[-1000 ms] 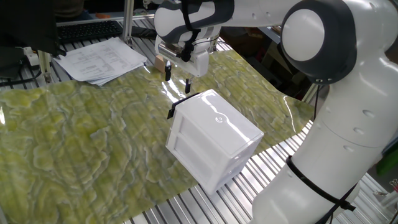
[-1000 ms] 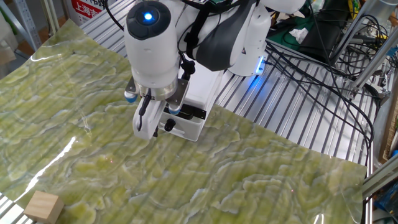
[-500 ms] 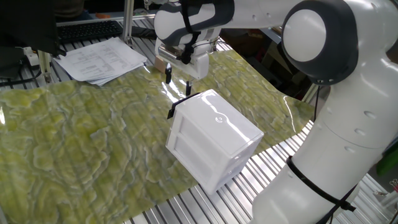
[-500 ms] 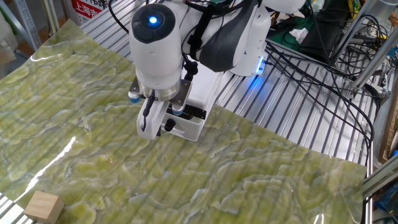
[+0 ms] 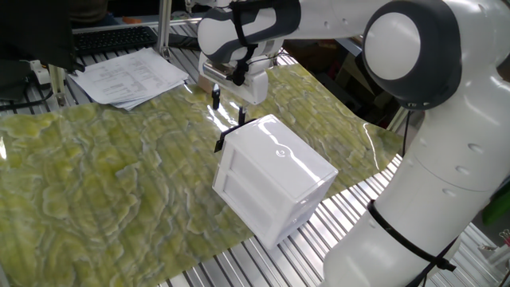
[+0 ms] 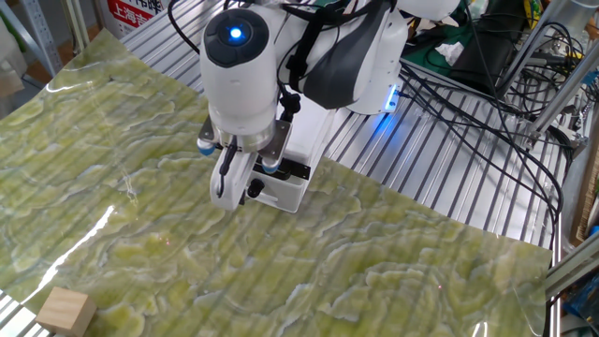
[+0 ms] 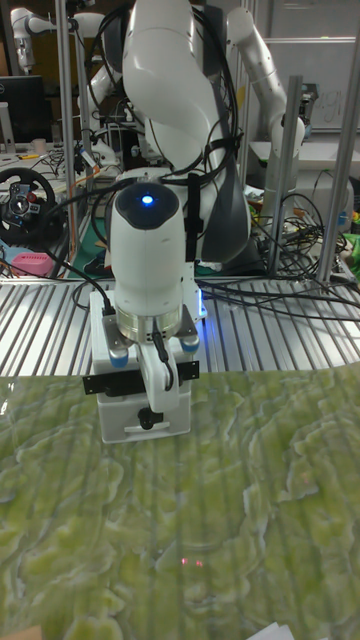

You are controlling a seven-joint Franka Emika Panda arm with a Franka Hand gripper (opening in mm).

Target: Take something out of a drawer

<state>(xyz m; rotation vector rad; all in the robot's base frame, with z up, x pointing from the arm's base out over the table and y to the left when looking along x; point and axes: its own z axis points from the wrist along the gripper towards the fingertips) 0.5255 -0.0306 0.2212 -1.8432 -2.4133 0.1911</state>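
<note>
The white two-drawer box [image 5: 279, 155] stands on the green mat. Its upper drawer [image 5: 245, 171] looks pushed in, and its black handle [image 5: 227, 135] juts out at the box's top front edge. My gripper [image 5: 228, 104] hangs just above and in front of that handle, open, with nothing between its dark fingertips [image 5: 215, 97]. In the other fixed view the gripper [image 6: 236, 185] overlaps the box front beside the handle [image 6: 292, 171]. The tall fixed view shows the gripper [image 7: 155, 395] across the handle [image 7: 120, 382]. The something is hidden.
A tan wooden block [image 6: 64, 311] lies on the mat [image 6: 374, 262] well in front of the box. Papers [image 5: 131, 76] and a keyboard [image 5: 111, 38] sit beyond the mat's far edge. Cables [image 6: 468, 84] run over the slatted table behind the box.
The gripper has crept a little closer to the box front and its handle. The box and the wooden block have not moved.
</note>
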